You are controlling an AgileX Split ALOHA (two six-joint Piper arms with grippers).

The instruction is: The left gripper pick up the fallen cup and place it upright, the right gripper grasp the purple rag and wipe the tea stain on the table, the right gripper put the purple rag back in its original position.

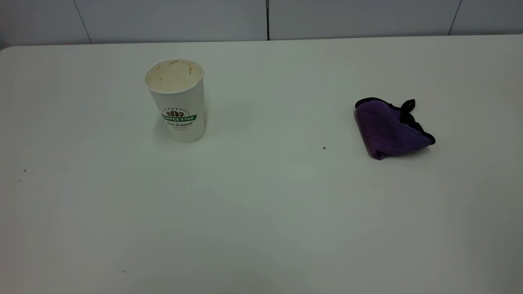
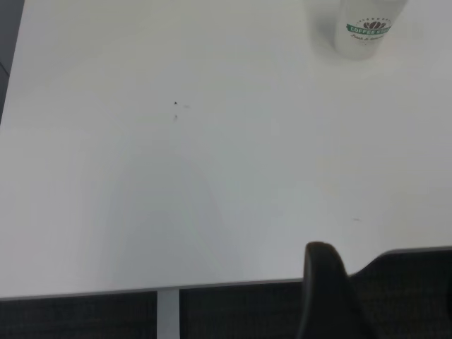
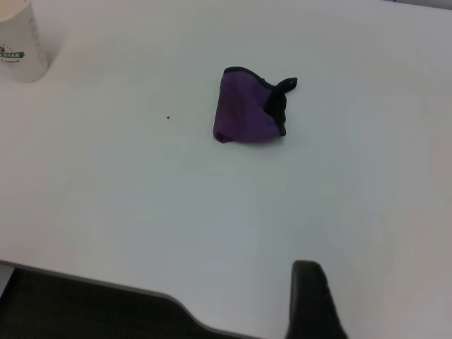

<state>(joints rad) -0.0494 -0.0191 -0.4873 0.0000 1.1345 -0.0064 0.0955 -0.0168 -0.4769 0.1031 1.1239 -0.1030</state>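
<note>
The cup (image 1: 176,99) stands upright at the table's (image 1: 261,220) back left, its tan-stained inside showing; it also shows in the left wrist view (image 2: 365,28) and the right wrist view (image 3: 20,44). The purple rag (image 1: 389,128) lies crumpled on the right, also in the right wrist view (image 3: 250,107). No tea stain shows on the table. Neither arm is in the exterior view. My left gripper (image 2: 321,282) shows only as a dark piece over the table's near edge, far from the cup. My right gripper (image 3: 308,296) shows likewise, well short of the rag.
A tiny black speck (image 1: 324,148) lies between cup and rag. A few faint specks (image 1: 24,170) lie near the left edge. A tiled wall (image 1: 261,18) runs behind the table's far edge.
</note>
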